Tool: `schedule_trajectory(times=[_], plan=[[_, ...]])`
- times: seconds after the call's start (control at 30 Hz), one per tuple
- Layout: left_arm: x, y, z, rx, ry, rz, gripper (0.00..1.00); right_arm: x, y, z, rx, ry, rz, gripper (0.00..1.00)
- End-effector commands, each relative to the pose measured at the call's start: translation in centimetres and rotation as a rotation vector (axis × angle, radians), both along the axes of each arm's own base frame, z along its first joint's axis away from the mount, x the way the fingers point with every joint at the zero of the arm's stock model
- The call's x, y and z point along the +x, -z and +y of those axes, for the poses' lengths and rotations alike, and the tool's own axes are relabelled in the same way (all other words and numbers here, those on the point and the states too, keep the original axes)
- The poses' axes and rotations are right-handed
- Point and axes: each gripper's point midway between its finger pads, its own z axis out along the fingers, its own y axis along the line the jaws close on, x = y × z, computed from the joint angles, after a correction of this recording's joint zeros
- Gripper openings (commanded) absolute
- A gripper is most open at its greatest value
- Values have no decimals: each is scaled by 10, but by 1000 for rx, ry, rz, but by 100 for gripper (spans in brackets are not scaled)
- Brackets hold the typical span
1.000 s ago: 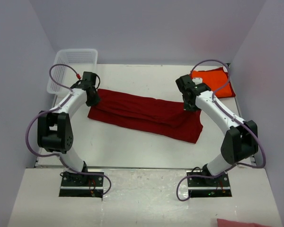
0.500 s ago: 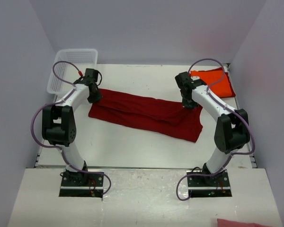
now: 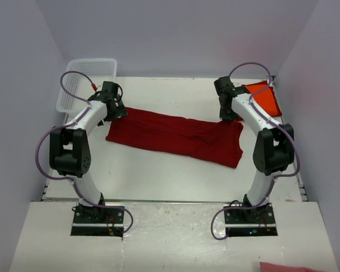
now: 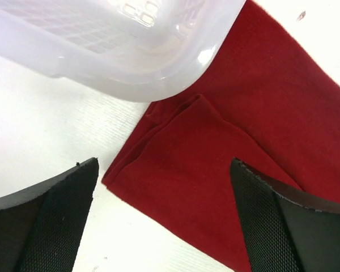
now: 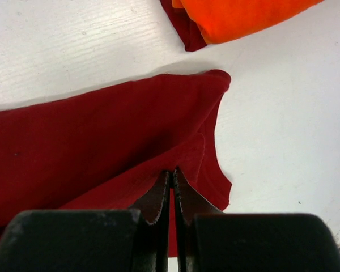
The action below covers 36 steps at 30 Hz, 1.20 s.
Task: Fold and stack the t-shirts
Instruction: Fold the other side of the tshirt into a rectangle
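The dark crimson t-shirt (image 3: 175,136) lies folded into a long band across the table. Its left end (image 4: 226,158) rests flat beneath my left gripper (image 4: 164,164), whose fingers stand wide open on either side of it, holding nothing. In the top view the left gripper (image 3: 118,112) hovers at that end. My right gripper (image 5: 173,173) is shut on the shirt's right edge (image 5: 102,136), at the far right corner (image 3: 229,116). The orange t-shirt (image 3: 266,99) lies folded at the back right, with a dark red cloth edge (image 5: 184,25) showing under it.
A white mesh basket (image 3: 88,71) stands at the back left, its rounded corner (image 4: 130,73) close over the red shirt's left end. White walls close the table in on three sides. A pink cloth (image 3: 289,266) shows at the bottom right edge.
My left gripper has opened and let go of the red shirt's left end. The right gripper has carried the shirt's right edge back, towards the orange shirt.
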Motion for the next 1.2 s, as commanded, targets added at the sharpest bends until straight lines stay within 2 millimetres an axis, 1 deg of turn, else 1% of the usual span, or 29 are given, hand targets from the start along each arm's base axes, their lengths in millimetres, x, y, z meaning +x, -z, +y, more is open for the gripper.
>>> schedule_trajectory(times=[0.0, 0.03, 0.07, 0.13, 0.17, 0.23, 0.27, 0.3, 0.33, 0.4, 0.43, 0.53, 0.6, 0.63, 0.67, 0.7, 0.73, 0.77, 0.83, 0.87, 0.9, 0.93, 0.97, 1.0, 1.03, 1.07, 1.1, 1.17], plan=[[8, -59, 1, 79, -29, -158, 98, 17, -8, 0, 8, -23, -26, 0], [8, -66, 1, 105, -35, -174, 98, 20, -9, 0, 9, -24, -30, 0], [7, -75, -8, 102, -11, -196, 98, 22, -6, 1, 8, -28, -23, 0], [4, -82, -17, 96, 16, -205, 98, 26, -3, 1, 11, -29, -16, 0], [2, -87, -27, 88, 43, -214, 98, 27, 1, 1, 8, -27, -9, 0], [-2, -90, -42, 60, 90, -224, 97, 30, 4, -1, 6, -21, 0, 0], [-4, -90, -54, 46, 123, -226, 97, 30, 6, -3, 0, -12, 6, 0], [-5, -88, -67, 0, 164, -223, 96, 29, 9, -3, -2, -8, 21, 0], [-5, -81, -76, -25, 200, -219, 96, 30, 10, -2, 5, -8, 23, 0], [-6, -69, -87, -71, 233, -197, 95, 31, 12, -2, 4, -5, 27, 0], [-6, -57, -89, -79, 241, -179, 95, 33, 12, -2, 7, -7, 25, 0], [-4, -37, -89, -68, 234, -136, 94, 37, 11, -3, 2, -10, 21, 0], [-1, -29, -89, -61, 224, -118, 94, 43, 11, -5, 4, -11, 19, 0], [0, -28, -90, -66, 226, -119, 94, 46, 15, -4, 20, -20, 27, 0], [2, -28, -91, -69, 227, -122, 94, 49, 16, -10, 19, -10, 31, 7], [3, -30, -91, -67, 224, -127, 94, 58, 22, -12, 21, -3, 33, 14], [5, -31, -91, -69, 224, -133, 94, 62, 25, -15, 24, 2, 38, 18], [6, -33, -91, -63, 226, -139, 94, 70, 22, -19, 22, 16, 22, 30], [7, -36, -88, -45, 224, -139, 94, 75, 21, -24, 6, 26, 13, 41], [8, -38, -86, -35, 219, -142, 94, 81, 12, -25, 5, 32, -27, 51], [10, -39, -85, -24, 220, -150, 95, 81, 9, -22, 17, 21, -41, 53], [10, -39, -84, -21, 222, -152, 95, 80, -6, -20, 39, 9, -78, 54], [11, -40, -82, -9, 215, -153, 95, 77, -11, -16, 57, -4, -85, 56], [12, -39, -82, -6, 213, -149, 95, 68, -6, -8, 103, -26, -58, 55], [13, -38, -82, -5, 214, -148, 95, 60, -18, -2, 138, -47, -77, 55], [15, -38, -81, 0, 212, -149, 95, 59, -20, 13, 168, -100, -98, 55], [17, -34, -81, 4, 209, -139, 95, 39, 0, 26, 219, -141, -43, 55], [19, -30, -83, 0, 212, -131, 95, 24, 1, 50, 303, -209, -52, 54]])
